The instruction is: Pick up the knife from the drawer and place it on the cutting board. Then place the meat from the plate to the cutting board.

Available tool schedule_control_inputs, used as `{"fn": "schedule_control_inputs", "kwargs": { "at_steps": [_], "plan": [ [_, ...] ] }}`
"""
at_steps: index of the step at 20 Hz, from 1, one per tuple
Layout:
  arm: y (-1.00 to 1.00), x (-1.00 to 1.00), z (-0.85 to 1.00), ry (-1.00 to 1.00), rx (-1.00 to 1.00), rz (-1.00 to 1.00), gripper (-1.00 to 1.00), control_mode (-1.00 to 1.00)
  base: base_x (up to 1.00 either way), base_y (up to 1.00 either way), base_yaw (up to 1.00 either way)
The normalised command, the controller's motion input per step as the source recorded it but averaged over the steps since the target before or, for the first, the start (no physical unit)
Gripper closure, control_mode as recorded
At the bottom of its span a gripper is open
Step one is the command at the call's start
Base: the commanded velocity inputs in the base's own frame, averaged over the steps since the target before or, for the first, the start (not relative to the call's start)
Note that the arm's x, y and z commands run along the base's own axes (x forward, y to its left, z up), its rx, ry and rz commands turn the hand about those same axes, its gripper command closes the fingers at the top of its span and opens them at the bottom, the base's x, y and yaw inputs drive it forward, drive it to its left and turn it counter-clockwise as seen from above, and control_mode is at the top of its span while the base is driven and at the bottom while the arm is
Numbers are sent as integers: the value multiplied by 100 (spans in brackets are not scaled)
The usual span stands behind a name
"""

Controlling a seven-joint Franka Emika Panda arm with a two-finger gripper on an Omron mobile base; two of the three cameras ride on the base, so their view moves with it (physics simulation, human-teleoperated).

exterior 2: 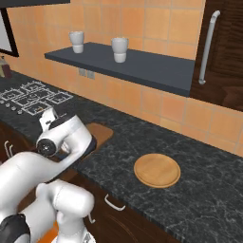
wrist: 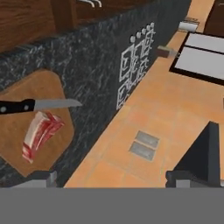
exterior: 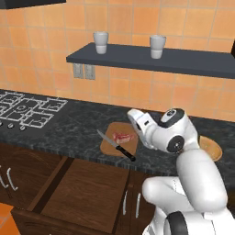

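Your gripper (wrist: pixel 111 179) hangs wide open, empty. At frame left, the meat (wrist: pixel 40 133) on the cutting board (wrist: pixel 26 87) looks soft, slippery; pinch its middle.

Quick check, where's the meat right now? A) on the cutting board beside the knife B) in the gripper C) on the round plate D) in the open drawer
A: the meat lies on the cutting board next to the knife, while the round plate sits bare on the counter.
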Motion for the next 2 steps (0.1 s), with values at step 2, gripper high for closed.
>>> {"fn": "schedule_control_inputs", "kwargs": {
  "at_steps": [2],
  "plan": [
    [0, 0, 0, 0, 0, 0, -100, -100, 0, 0, 0]
  ]
}}
